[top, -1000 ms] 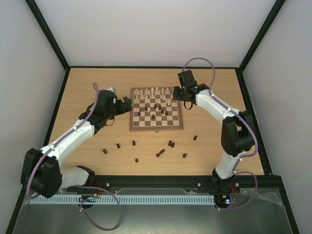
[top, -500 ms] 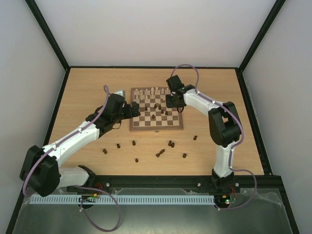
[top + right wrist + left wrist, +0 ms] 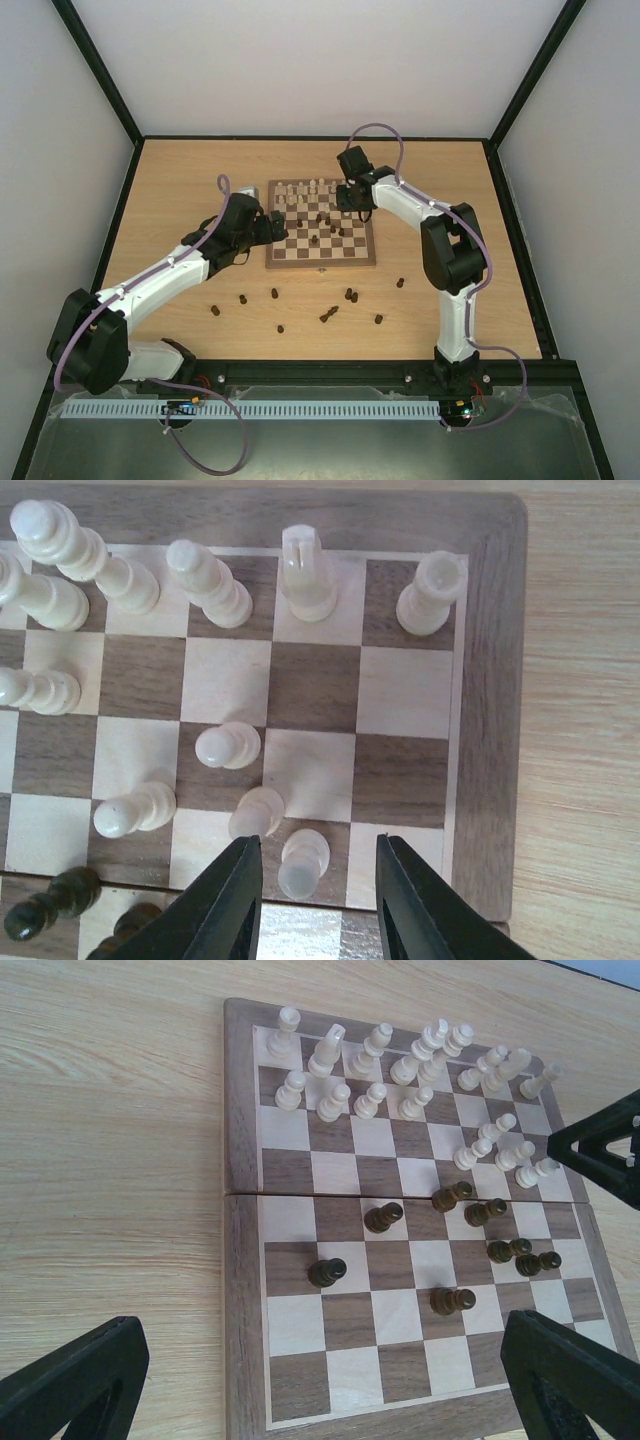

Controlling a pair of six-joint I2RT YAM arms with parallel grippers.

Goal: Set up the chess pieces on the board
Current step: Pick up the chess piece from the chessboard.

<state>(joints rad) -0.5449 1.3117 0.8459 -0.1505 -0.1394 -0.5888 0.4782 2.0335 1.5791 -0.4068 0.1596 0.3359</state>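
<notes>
Right gripper (image 3: 318,852) low over the far right part of the board (image 3: 490,680), fingers (image 3: 230,905) narrowed to either side of a cream pawn (image 3: 303,863), slivers of gap showing, nothing pinched. Left gripper (image 3: 322,1325) spread wide and empty by the board's left side. Cream pieces (image 3: 400,1060) ranked along the far rows, dark pieces (image 3: 450,1250) mid-board, loose dark pieces (image 3: 274,293) strewn on the tabletop (image 3: 180,180) before the near edge.
</notes>
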